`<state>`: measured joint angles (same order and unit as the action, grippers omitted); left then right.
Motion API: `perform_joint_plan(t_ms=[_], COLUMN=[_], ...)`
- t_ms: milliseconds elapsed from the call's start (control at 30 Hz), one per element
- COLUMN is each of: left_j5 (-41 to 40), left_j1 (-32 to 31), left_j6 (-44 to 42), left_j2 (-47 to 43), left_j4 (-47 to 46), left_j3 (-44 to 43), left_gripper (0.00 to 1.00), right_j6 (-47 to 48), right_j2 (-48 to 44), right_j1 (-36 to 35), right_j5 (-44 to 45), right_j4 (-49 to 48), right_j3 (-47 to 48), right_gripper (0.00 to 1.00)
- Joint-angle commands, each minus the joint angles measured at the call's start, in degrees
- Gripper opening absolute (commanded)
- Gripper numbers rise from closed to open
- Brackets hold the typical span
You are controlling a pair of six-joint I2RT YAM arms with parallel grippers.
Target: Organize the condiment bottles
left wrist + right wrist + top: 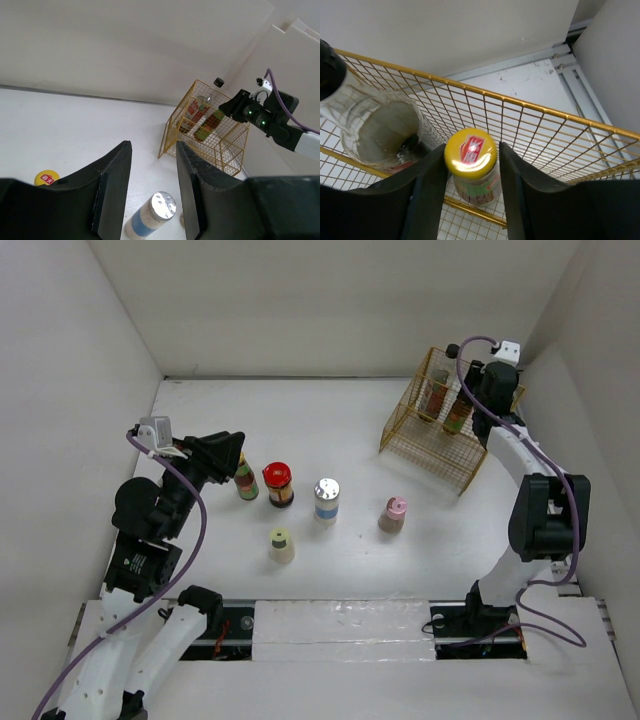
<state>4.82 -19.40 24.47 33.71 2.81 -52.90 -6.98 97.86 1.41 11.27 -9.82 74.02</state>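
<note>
One yellow-capped bottle [470, 150] between right fingers [427, 195] in basket [520, 102], left fingers [112, 190] narrowly parted, empty

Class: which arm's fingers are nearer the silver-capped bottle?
Left. The left fingers hover by the striped bottle, left of the silver-capped bottle; the right fingers open around the yellow-capped bottle in the basket.

Shiny gold metal wire forms the basket [432, 452], the yellow-red cap [470, 151] is glossy plastic, the table [330, 420] matt white.
</note>
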Motion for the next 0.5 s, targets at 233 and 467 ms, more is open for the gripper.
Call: perform_joint_plan(t_ms=[233, 467], left_j5=[0.98, 1.60], left_j1=[0.15, 0.15], left_j6=[-0.30, 0.23], left_j2=[0.83, 0.83], left_j4=[-2.90, -2.90], left_j3=[0.35, 0.35], left_gripper=[0.37, 0.37], right_j6=[-2.77, -4.18], right_j2=[-9.52, -20.34], right_j1=[-0.97, -11.85], right_j5=[0.25, -14.83], right_j4=[-4.42, -5.89], right_j3=[1.57, -2.81], right_gripper=[0.69, 0.37])
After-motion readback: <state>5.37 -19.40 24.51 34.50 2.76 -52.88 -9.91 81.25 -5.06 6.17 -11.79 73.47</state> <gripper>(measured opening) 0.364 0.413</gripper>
